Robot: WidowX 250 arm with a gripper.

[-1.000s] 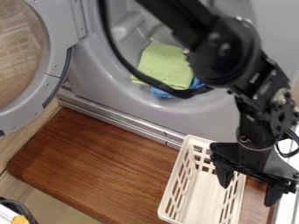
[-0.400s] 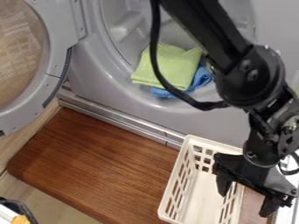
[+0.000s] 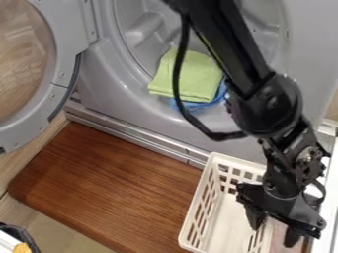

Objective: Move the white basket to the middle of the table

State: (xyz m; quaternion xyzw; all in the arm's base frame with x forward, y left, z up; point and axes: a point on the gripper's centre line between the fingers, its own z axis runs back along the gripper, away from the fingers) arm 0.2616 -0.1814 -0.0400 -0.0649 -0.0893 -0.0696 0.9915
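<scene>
My gripper [image 3: 274,234] hangs at the lower right over the white basket's right wall, open, its two fingers spread and pointing down. One finger is over the inside of the basket and the other is beyond its right wall. The white basket [image 3: 223,216] stands upright on the right part of the brown wooden table [image 3: 112,192], with slotted side walls. The gripper hides part of its right wall and far right corner. Whether a finger touches the basket, I cannot tell.
Behind the table is a grey machine [image 3: 105,89] with its round door [image 3: 63,64] open at the left. A green cloth [image 3: 188,76] and a blue cloth [image 3: 212,103] lie in its drum opening. A dark object with a yellow part [image 3: 23,248] is at the lower left corner.
The gripper, still open, has come lower in the view and a little to the left since the half-second-old frame. The basket and cloths have stayed where they were.
</scene>
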